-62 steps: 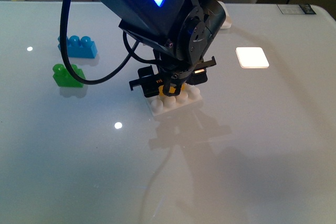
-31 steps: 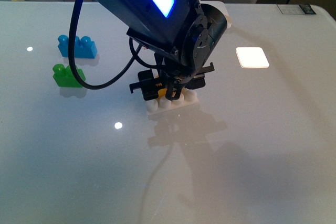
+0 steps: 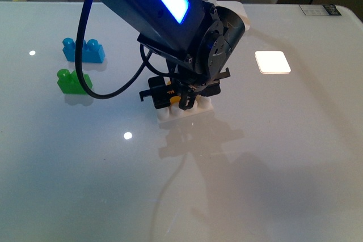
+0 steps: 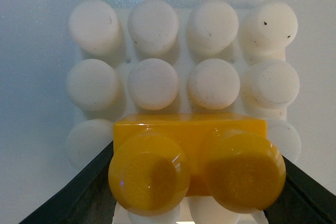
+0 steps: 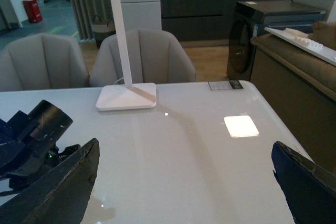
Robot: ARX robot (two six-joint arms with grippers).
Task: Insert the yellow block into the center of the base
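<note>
1. Left gripper (image 4: 197,203) clamps the yellow block (image 4: 194,163) between its dark fingers (image 4: 79,198).
2. Block: glossy orange-yellow, two round studs (seated over the base's (image 4: 181,72) studs, exact row unclear).
3. Right gripper (image 5: 184,182) spread wide, holding nothing.

Glossy white table (image 3: 272,162). Resting directly on it: studded white base (image 3: 193,111) near centre; blue brick (image 3: 83,50) and green brick (image 3: 72,81) at left, close together; glowing white square (image 3: 272,62) at right; lamp foot (image 5: 126,96) at far edge.
</note>
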